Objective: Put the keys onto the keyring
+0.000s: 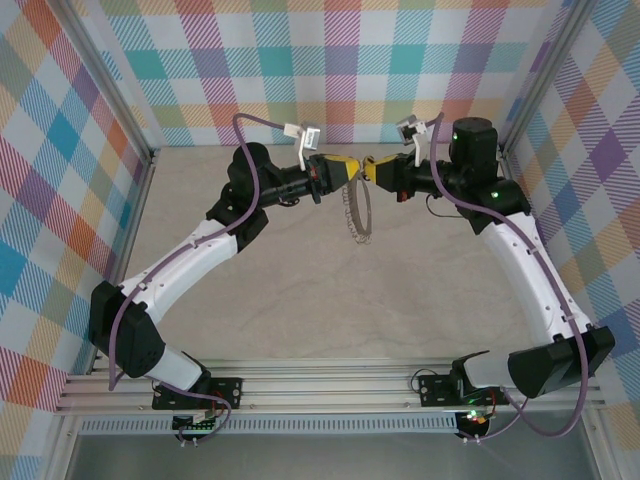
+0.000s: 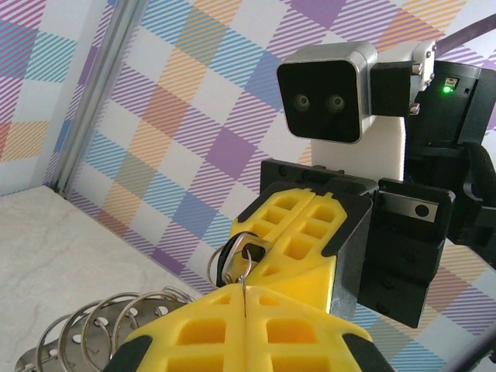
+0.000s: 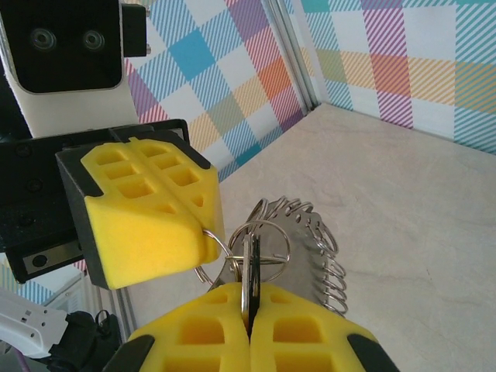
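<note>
The keys (image 3: 248, 267), pinched in the fully closed right gripper (image 3: 249, 310), meet the keyring (image 3: 318, 240), clamped by its wire in the closed left gripper (image 2: 244, 302), in mid-air near the far edge of the tabletop (image 1: 300, 300); we judge threading begun, not finished.
</note>
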Tool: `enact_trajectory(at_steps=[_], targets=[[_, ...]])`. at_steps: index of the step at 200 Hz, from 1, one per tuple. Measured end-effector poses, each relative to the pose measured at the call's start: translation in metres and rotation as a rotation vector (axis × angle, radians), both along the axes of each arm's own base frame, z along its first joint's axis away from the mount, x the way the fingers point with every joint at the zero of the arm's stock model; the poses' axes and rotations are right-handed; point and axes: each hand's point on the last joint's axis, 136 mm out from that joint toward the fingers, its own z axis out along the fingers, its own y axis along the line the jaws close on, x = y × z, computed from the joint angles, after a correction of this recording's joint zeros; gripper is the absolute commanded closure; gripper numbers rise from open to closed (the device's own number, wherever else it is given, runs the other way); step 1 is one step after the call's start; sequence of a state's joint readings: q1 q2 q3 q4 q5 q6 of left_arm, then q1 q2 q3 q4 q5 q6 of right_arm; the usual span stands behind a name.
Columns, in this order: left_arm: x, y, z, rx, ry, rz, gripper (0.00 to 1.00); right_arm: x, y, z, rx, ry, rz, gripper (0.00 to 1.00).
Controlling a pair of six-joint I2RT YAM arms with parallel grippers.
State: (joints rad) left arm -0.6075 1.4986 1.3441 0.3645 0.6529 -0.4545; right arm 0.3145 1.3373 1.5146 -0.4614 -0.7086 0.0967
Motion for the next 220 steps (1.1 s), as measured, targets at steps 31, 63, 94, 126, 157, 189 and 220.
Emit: enact_trajectory(at_steps=[31, 63, 94, 126, 157, 189, 220], targets=[[0.002, -0.001, -0.001, 0.002, 0.003, 0.002, 1.00, 0.001, 0.000, -0.002, -0.002, 0.004, 0.000, 1.00], [0.003, -0.002, -0.002, 0.003, 0.001, 0.002, 1.00, 0.002, 0.000, -0.002, -0.005, 0.006, -0.006, 1.00], [0.004, -0.002, -0.003, 0.006, 0.005, 0.004, 1.00, 0.003, -0.002, -0.004, -0.016, 0.003, -0.014, 1.00], [0.005, -0.003, -0.007, 0.019, 0.013, 0.007, 1.00, 0.006, -0.009, -0.008, -0.031, 0.005, -0.033, 1.00], [0.002, -0.005, -0.007, 0.020, 0.010, 0.003, 1.00, 0.005, -0.015, -0.009, -0.035, 0.018, -0.045, 1.00], [0.002, -0.006, -0.007, 0.022, 0.004, 0.001, 1.00, 0.004, -0.016, -0.007, -0.039, 0.022, -0.045, 1.00], [0.002, -0.006, -0.007, 0.023, 0.000, 0.002, 1.00, 0.003, -0.017, -0.006, -0.039, 0.022, -0.045, 1.00]])
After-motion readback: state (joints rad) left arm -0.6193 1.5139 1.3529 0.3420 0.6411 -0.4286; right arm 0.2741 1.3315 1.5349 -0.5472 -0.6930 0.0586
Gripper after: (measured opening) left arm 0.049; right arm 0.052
